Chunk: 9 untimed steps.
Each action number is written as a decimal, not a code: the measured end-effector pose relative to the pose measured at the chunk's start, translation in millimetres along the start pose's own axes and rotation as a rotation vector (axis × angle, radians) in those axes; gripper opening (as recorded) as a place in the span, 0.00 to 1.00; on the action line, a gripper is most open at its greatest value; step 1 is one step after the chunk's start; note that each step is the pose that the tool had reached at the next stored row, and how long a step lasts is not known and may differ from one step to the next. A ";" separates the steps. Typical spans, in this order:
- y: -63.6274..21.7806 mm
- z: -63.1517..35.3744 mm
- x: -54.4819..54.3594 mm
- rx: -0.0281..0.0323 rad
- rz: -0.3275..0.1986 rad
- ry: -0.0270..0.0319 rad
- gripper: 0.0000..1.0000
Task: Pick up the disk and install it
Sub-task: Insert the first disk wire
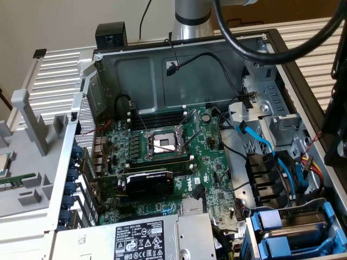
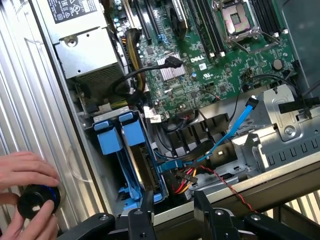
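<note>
Shows gripper [image 2: 173, 212] half-open, empty, over the case rim [image 2: 265, 186]; disk [image 1: 303, 227] [image 2: 134, 150] slotted in the drive bay at five o'clock of the exterior view, blue cable [image 2: 235, 127] and red wire [image 2: 227, 187] crowding between, person's hand [image 2: 25, 175] nearby.

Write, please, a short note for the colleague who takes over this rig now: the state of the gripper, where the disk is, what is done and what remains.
Gripper: open, holds nothing, above the case's edge, near the drive bay.
Disk: two blue-railed carriers stand in that bay; whether one holds the disk I cannot tell.
Person's hand: on a black round knob, on the ribbed metal surface beside the case.
Done: no pick-up shows.
Left: pick-up and installing, as far as can be seen.
</note>
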<state>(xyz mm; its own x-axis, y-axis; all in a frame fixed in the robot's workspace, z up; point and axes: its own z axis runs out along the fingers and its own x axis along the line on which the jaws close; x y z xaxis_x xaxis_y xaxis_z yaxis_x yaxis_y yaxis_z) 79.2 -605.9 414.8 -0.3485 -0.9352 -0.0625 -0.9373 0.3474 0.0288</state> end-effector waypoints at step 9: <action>0.5 0.1 0.2 0.0000 0.000 -0.0001 0.58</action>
<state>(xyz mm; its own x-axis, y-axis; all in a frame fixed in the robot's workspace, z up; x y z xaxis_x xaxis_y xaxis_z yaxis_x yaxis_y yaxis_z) 78.6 -605.9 414.7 -0.3485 -0.9352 -0.0626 -0.9373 0.3473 0.0288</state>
